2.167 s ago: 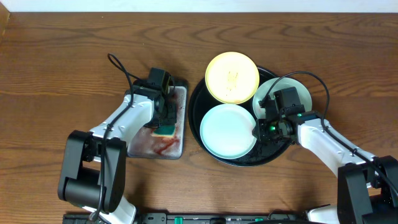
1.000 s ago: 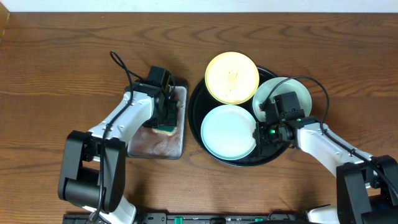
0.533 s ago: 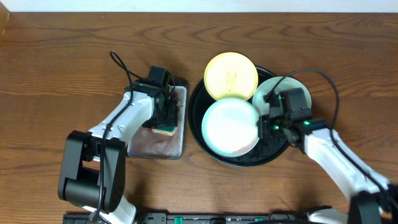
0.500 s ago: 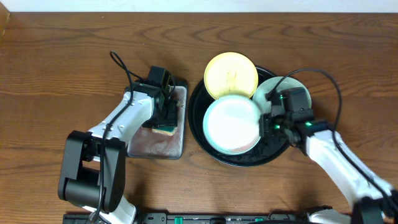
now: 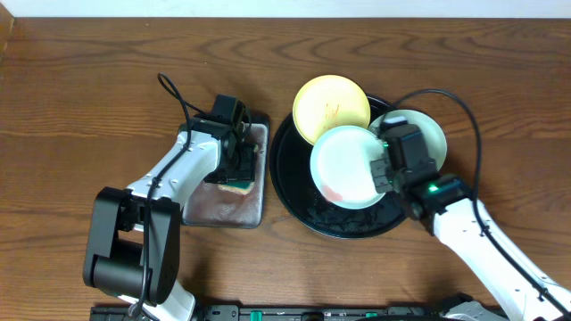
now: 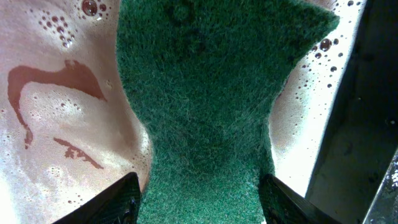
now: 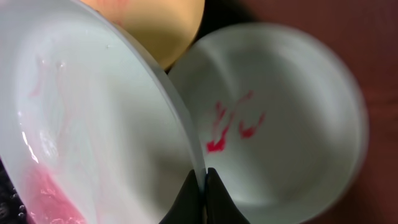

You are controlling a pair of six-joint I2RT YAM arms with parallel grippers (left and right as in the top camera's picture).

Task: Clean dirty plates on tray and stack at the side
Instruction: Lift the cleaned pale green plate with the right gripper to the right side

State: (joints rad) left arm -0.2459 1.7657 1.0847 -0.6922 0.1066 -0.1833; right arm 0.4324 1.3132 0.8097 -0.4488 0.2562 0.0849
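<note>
I see the left gripper (image 6: 202, 196) pinching a green sponge (image 6: 205, 106), which is squeezed narrow between the fingers (image 6: 118, 202). Left of the sponge: wet soapy surface (image 6: 56, 155) with red smears (image 6: 56, 78). Right of the sponge: bubbles (image 6: 311, 68), then a dark edge (image 6: 357, 124).

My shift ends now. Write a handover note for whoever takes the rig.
Left gripper: part open, pinching the sponge, on the soapy grey tray.
Right gripper: shut on the rim of one mint plate, tilted above the black tray, pink residue inside.
Yellow plate and the other mint plate rest at the black tray's far edge, both red-smeared.
Done: no plate clean or stacked.
To do: wipe all three, stack beside the tray.
</note>
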